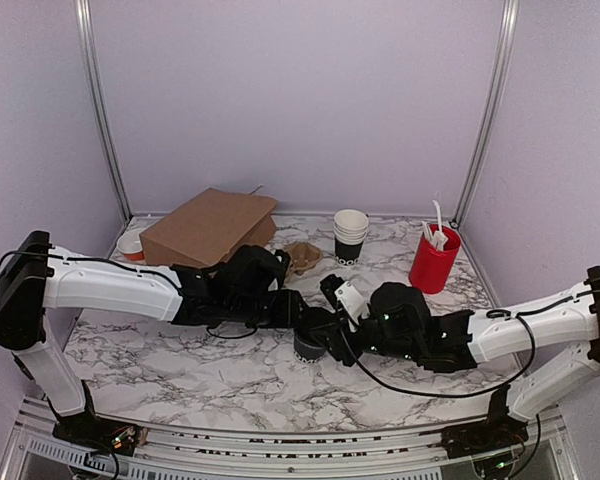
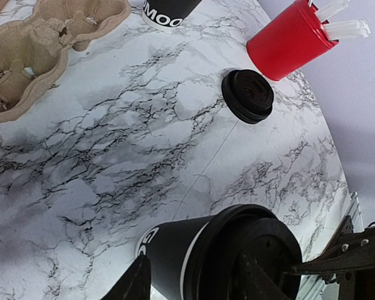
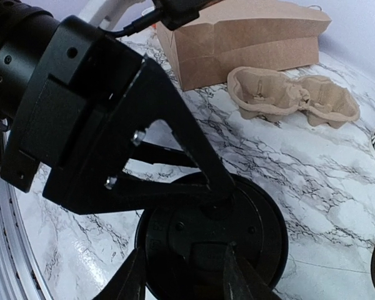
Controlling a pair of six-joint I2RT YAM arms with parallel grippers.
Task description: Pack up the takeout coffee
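Task item: small black paper cup with black plastic lid (image 1: pixel 308 346), upright, centre of white marble-pattern table (image 1: pixel 180 350). left gripper (image 2: pixel 194 261) clamped on cup wall, one finger each side. right gripper (image 3: pixel 182 250) above lid, fingers straddling rim — cannot tell whether pinching or spread. Red ribbed plastic holder (image 1: pixel 433 262) well apart, rear right.

On my feed, the marble-patterned table top (image 1: pixel 170 345) is white with grey-black veining. The small black paper cup (image 2: pixel 175 250) has a black plastic lid (image 2: pixel 262 256), a white band under the rim and white lettering. The ribbed plastic holder (image 2: pixel 287 40) is red, and its plastic utensils (image 2: pixel 344 28) are white. The paper bag (image 1: pixel 210 228) is plain brown, the moulded pulp cup carrier (image 2: pixel 31 56) tan, the back wall (image 1: pixel 300 100) pale lilac.
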